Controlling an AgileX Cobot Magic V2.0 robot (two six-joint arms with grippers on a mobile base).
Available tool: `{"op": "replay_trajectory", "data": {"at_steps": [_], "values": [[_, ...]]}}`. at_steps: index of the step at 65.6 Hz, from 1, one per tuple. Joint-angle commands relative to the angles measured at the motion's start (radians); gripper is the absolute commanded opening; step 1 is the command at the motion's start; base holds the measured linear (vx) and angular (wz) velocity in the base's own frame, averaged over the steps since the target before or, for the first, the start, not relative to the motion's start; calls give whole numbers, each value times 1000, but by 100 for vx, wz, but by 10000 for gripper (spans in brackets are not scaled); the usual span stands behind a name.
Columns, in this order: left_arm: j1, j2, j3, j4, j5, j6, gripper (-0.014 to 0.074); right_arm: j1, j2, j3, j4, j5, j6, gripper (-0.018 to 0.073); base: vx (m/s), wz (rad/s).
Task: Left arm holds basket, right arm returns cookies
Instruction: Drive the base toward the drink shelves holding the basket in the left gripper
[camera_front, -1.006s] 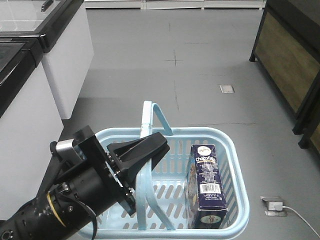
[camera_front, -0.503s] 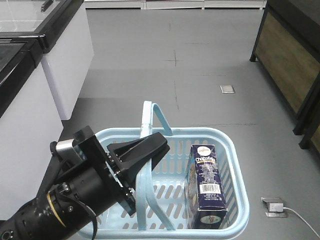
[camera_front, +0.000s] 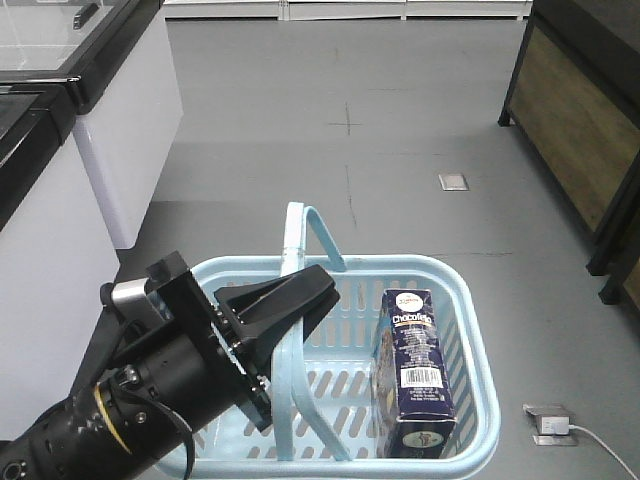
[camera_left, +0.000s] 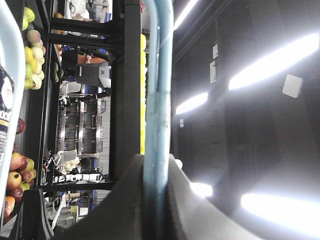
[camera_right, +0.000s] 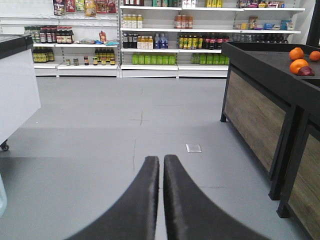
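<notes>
One light blue basket holds one navy cookies carton, lying on a long narrow side by its right wall. The left hand clamps the basket's hoop handle. The right hand is pinched nearly closed and empty.

Front cam: mounted high on robot body, faces fwd and tilted down, mid-range, looking over left arm and basket to grey floor beyond.

L wrist cam: sits right behind left gripper, pic turned sideways, v. close on basket handle, aimed past it at ceiling lights and fruit rack.

R wrist cam: low, level, looks over right gripper across the floor to far shelves.

Overlap: front + L wrist both catch the handle and cookies edge. Front + R wrist share floor plate, dark counter at right, white cabinet at left.
</notes>
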Motion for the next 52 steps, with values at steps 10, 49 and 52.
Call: {"op": "replay_trajectory", "data": {"at_steps": [10, 49, 52], "values": [[-8, -35, -32, -9, -123, 4, -3, 3, -13, 18, -5, -73, -9, -6, 12, -2], [-8, -35, -32, -9, -123, 4, -3, 3, -13, 18, -5, -73, -9, -6, 18, -1], [-8, -35, -32, -9, -123, 4, -3, 3, -13, 18, -5, -73, -9, -6, 19, -2]]}}
